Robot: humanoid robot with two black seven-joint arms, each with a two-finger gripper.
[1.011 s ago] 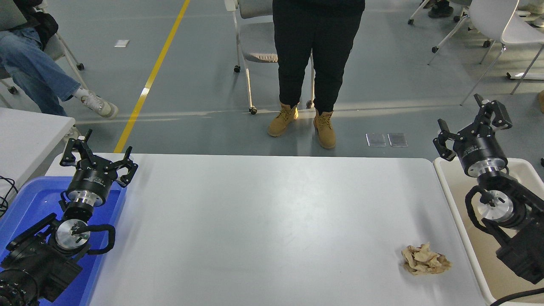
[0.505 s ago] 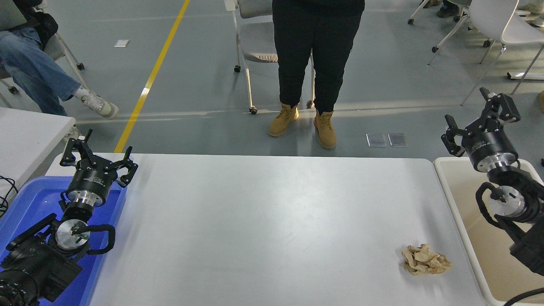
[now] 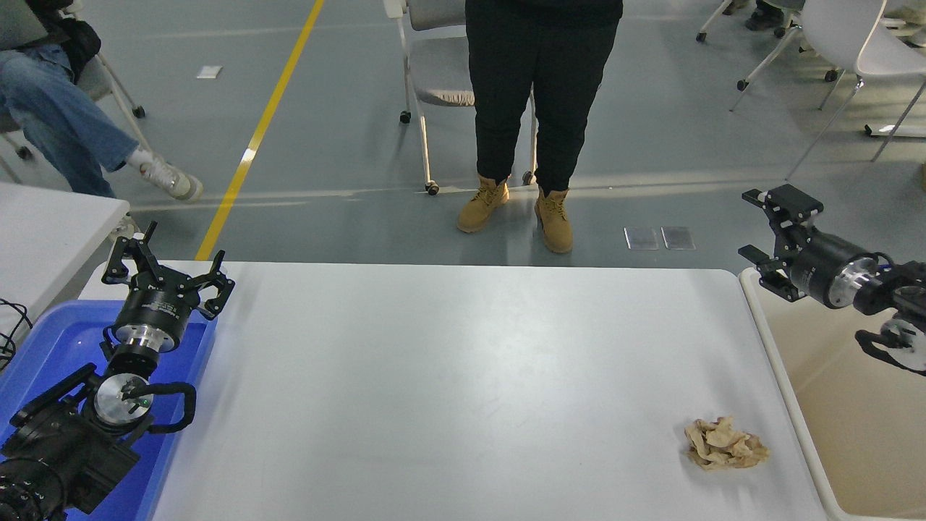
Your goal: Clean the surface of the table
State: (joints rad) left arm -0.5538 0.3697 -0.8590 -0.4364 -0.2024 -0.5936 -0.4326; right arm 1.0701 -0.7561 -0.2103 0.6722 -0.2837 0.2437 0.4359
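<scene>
The white table surface (image 3: pixel 448 362) fills the middle of the head view. A crumpled tan paper wad (image 3: pixel 725 443) lies on it near the front right. My right gripper (image 3: pixel 759 224) is open and empty, held up over the table's far right corner and turned to point left, well behind the wad. My left gripper (image 3: pixel 168 264) is open and empty, parked at the table's far left corner above the blue bin.
A blue bin (image 3: pixel 43 354) sits at the left under the left arm. A beige bin (image 3: pixel 854 412) stands along the table's right edge. A person in black trousers and tan boots (image 3: pixel 539 116) stands beyond the far edge; another sits at upper left (image 3: pixel 65 116).
My right hand has moved down a little, and its gripper has rotated from pointing away to pointing left. The wad and the left arm have not moved.
</scene>
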